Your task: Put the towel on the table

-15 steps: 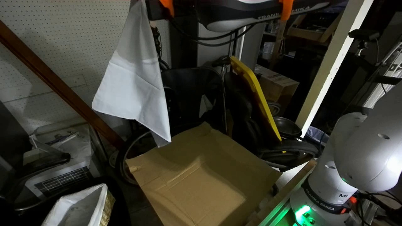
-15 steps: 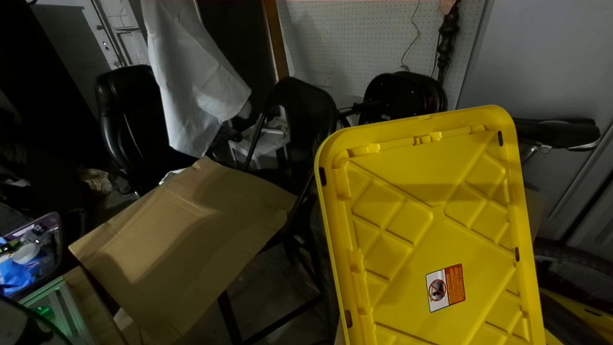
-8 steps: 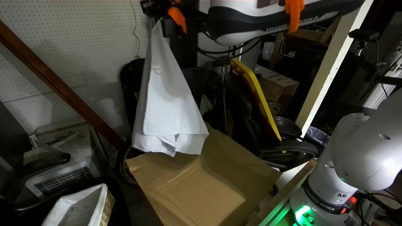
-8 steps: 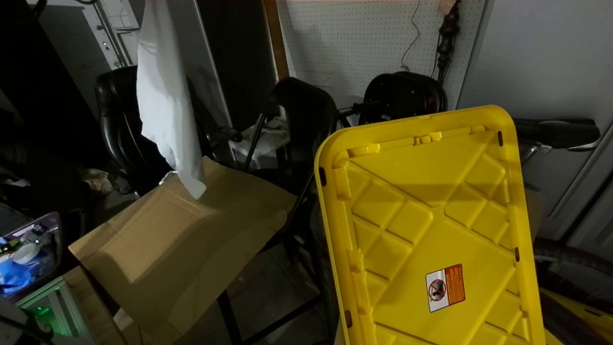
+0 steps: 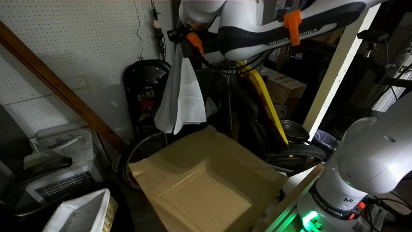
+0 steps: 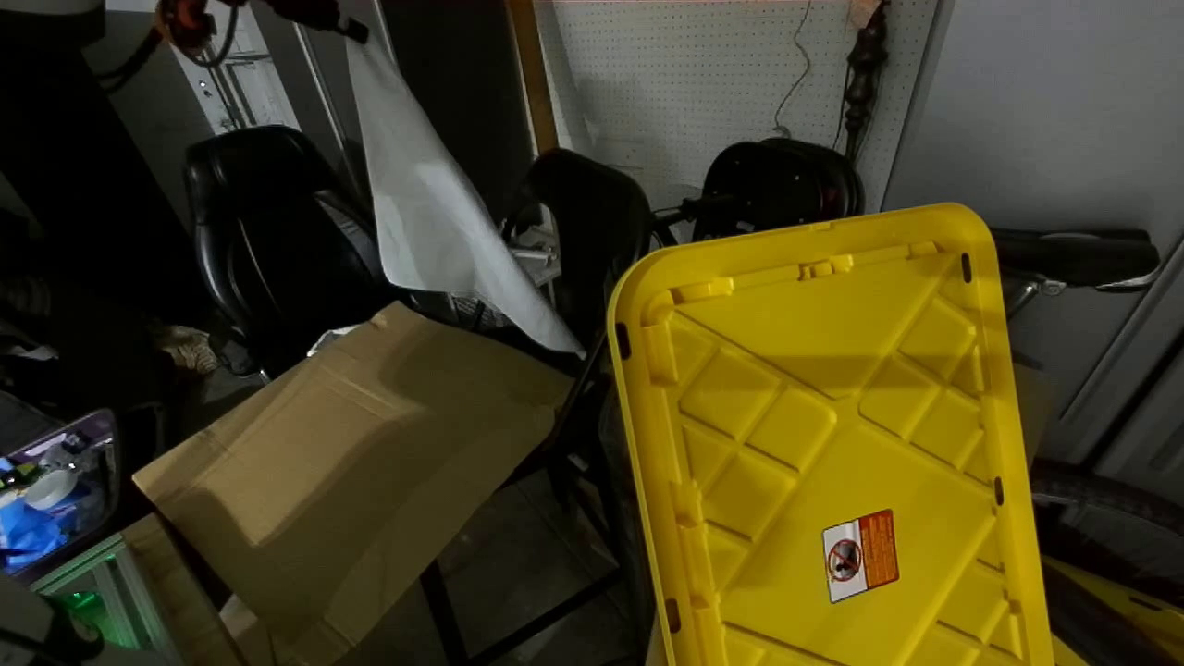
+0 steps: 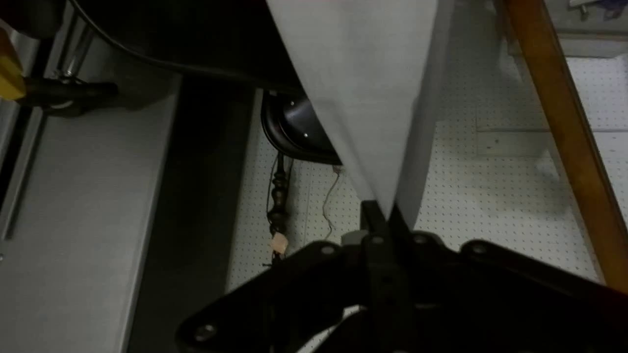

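Observation:
The white towel point(image 5: 190, 103) hangs limp and creased from my gripper point(image 5: 181, 48). In an exterior view its lower edge hangs in the air just past the far edge of the tan cardboard-like table point(image 5: 212, 187). In an exterior view the towel point(image 6: 421, 203) slants sideways, with its lower tip near a corner of the table point(image 6: 370, 453). The gripper point(image 6: 351, 30) is at the top there, partly out of view. In the wrist view the gripper point(image 7: 387, 218) is shut on the gathered top of the towel point(image 7: 368, 88). The table is out of the wrist view.
A large yellow lid point(image 6: 832, 416) stands beside the table. Black chairs point(image 6: 268, 203) stand around it. A white-lined basket point(image 5: 83, 212) is at the front left. A wooden beam point(image 5: 58, 80) leans on the pegboard wall. A pale post point(image 5: 341, 74) rises near the robot base.
In both exterior views my gripper has moved rightward and lower in the picture with the towel. The towel has swung; its lower end hung over the table half a second ago and now hangs past its edge.

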